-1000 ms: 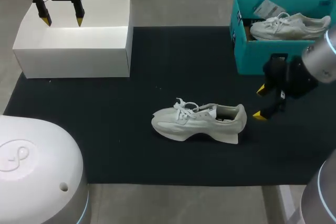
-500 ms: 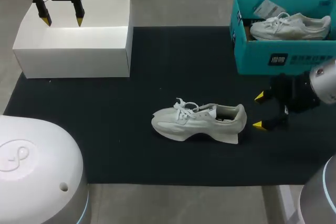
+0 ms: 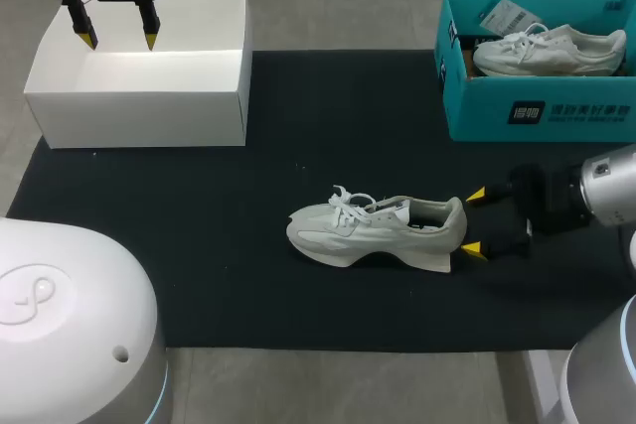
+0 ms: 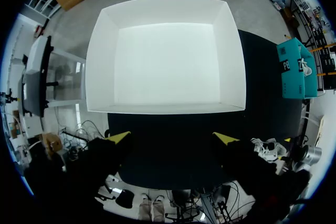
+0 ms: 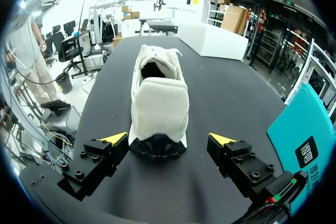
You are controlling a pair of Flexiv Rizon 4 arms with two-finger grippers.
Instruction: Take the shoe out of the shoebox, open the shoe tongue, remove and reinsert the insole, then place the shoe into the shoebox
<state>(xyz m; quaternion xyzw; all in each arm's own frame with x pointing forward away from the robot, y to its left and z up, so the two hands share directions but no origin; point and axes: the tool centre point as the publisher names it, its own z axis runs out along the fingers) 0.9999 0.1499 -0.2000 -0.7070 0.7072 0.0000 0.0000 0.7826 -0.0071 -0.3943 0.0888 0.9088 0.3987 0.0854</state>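
White sneaker (image 3: 378, 230) upright on its sole mid black mat (image 3: 199, 275), toe toward my left. Heel just ahead of right gripper (image 3: 474, 220); fingers spread wide, apparently no contact. Left gripper (image 3: 119, 40) spread too, hanging above open white box (image 3: 149, 106). I judge shoe light, upper soft, heel stiffer: pinch heel sides.

A teal box (image 3: 586, 118) holding a white sneaker (image 3: 549, 50) sits on a black mat (image 3: 199, 245).

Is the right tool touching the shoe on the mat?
Cannot tell. Right wrist view: the right tool straddles the shoe's heel; mat shows beside one fingertip, the other sits at its edge.
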